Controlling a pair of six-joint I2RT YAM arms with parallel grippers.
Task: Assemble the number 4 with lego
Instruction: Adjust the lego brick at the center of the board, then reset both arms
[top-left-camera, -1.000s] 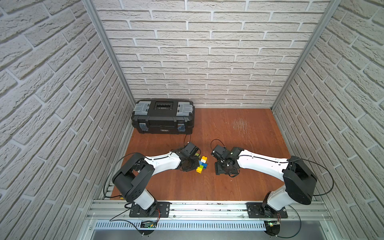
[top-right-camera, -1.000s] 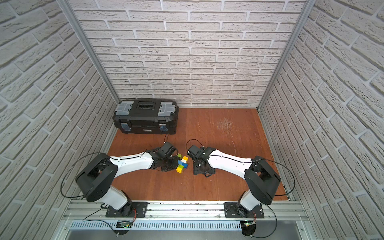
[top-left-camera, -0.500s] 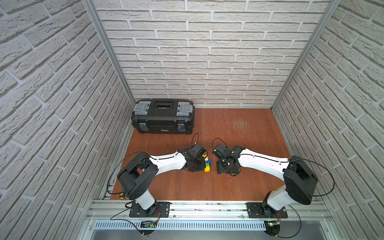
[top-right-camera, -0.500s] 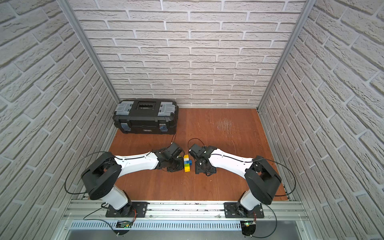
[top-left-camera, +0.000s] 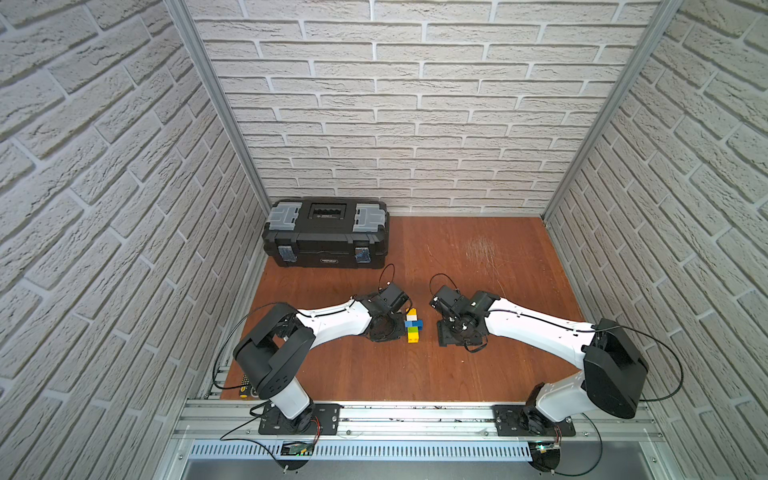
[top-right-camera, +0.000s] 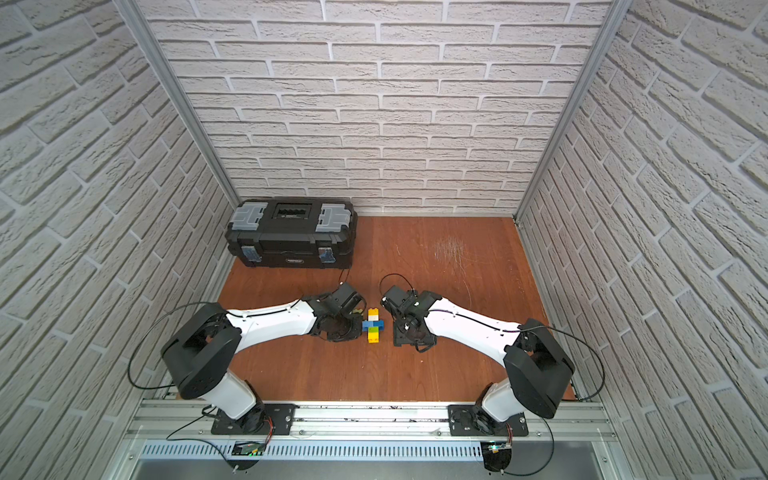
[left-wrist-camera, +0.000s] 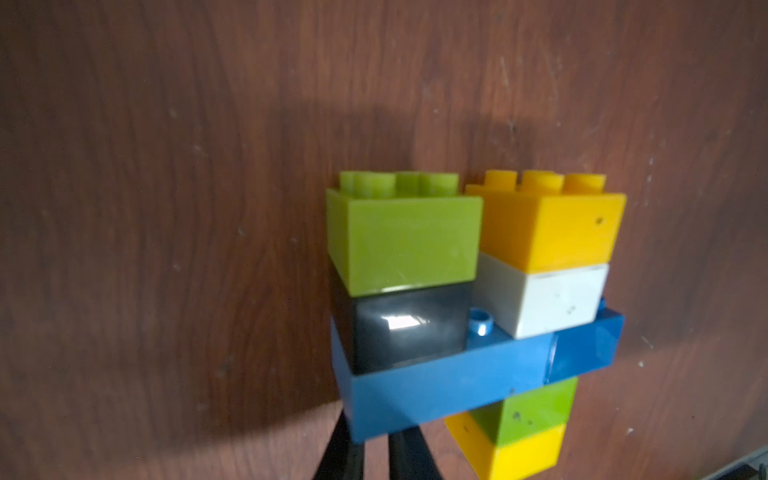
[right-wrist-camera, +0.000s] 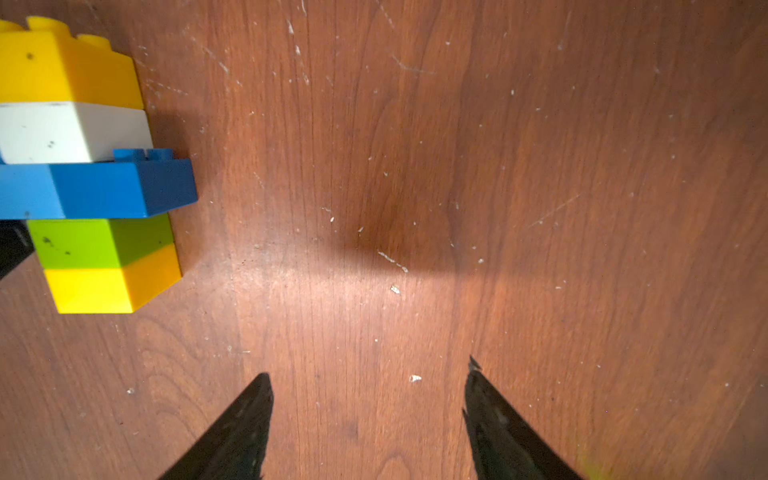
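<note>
One illegible label (top-left-camera: 328, 261) on toolbox (top-left-camera: 326, 243)

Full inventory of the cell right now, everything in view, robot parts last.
number 4: 1, blue crossbar plus yellow, lime, white, black bricks; table centre, between the claws.
toolbox: 1, black with grey lid trays; back left, by the wall.
table: 1, reddish-brown wood, scratched.
walls: 3, white brick pattern; back and both sides.
arms: 2, white and black; left arm and right arm reach in from the front rail.
left claw: 1, black; shut, tips hidden behind the crossbar.
right claw: 1, black; open over bare table beside the number 4.
</note>
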